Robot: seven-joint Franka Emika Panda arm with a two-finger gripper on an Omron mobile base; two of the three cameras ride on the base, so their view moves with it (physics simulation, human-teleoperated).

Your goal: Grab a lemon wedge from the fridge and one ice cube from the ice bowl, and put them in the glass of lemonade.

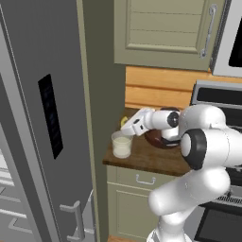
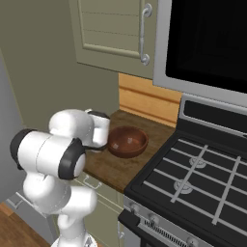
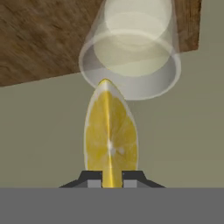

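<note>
Wooden counter (image 1: pixel 151 158), beige cabinets (image 1: pixel 160 28), black stove (image 2: pixel 193 178), brown bowl (image 2: pixel 127 142), wood-plank backsplash (image 1: pixel 156 87).

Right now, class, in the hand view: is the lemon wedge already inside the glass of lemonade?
No: the lemon wedge sits between the end effector's fingertips, outside the glass of lemonade.

arm (image 1: pixel 208 142): glossy white rounded shells, bulbous links | joints: dark grey to black bands and round caps | hand (image 1: pixel 137 122): white, boxy, angular | finger tips (image 3: pixel 94 178): small, dark, with lighter grey pads
</note>
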